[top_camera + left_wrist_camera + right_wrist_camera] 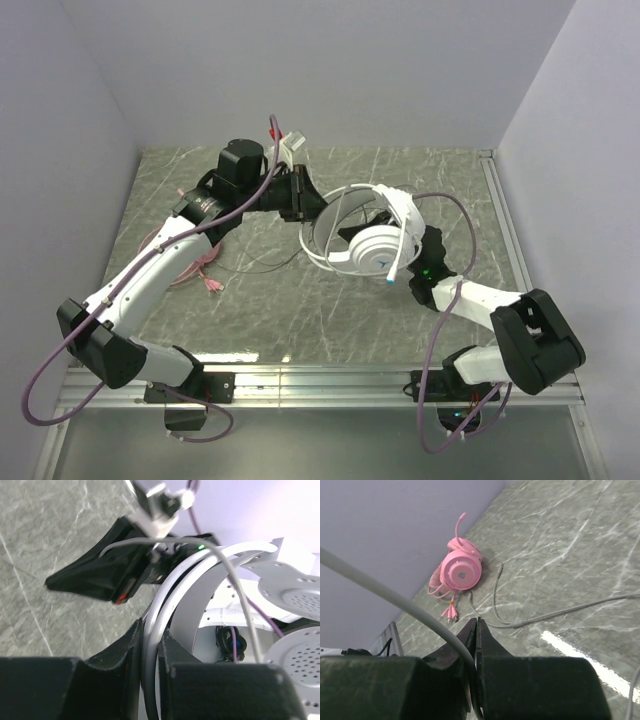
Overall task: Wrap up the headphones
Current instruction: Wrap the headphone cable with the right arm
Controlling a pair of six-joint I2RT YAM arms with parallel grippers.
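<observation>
The white headphones (372,246) hang above the middle of the table. My left gripper (151,630) is shut on their thin headband wires (165,595), seen from above at the band's left end (312,205). Both white ear cups show at the right of the left wrist view. My right gripper (476,624) sits behind the ear cups (425,252), shut on the pale cable (395,597), which runs into the base of its jaws. More of that cable (555,614) lies slack on the table. The pink headphones (461,570) lie by the left wall, partly under the left arm (200,268).
The marbled table (420,170) is closed in by pale walls at the back and both sides. An aluminium rail (320,382) runs along the near edge. Purple arm cables (455,215) loop beside both arms. The pink plugs (451,611) lie in front of the pink set.
</observation>
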